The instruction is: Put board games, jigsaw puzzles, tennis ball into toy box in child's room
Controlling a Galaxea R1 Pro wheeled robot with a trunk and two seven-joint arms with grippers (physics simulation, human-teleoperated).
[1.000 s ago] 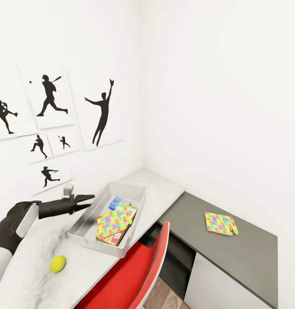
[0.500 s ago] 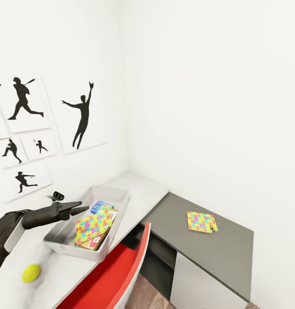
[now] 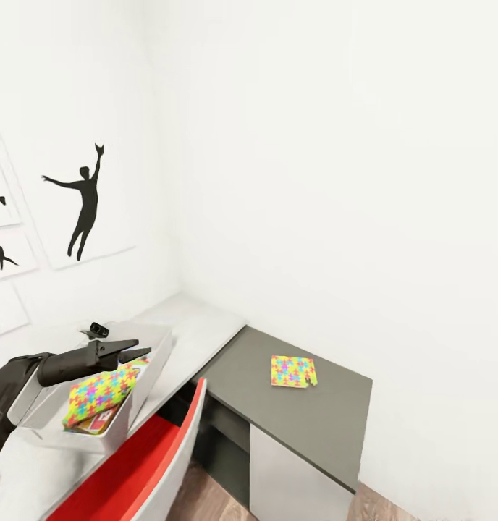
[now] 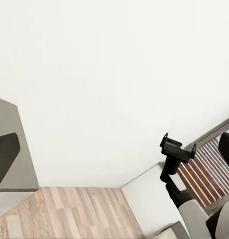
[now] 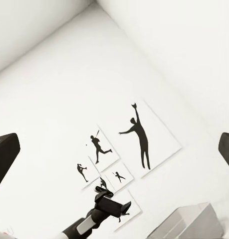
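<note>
Dark grey counter (image 3: 328, 420) carried the loose jigsaw puzzle (image 3: 293, 371), which lay flat, well apart from the toy box (image 3: 153, 357) and on its far side from the left gripper (image 3: 142, 351). That gripper hovered over the box's near rim, its fingers wide apart with nothing between them. The box already held another puzzle slab (image 3: 97, 393) atop a board game. The right gripper's fingers stood wide apart and empty, and I judged neither arm within reach.
</note>
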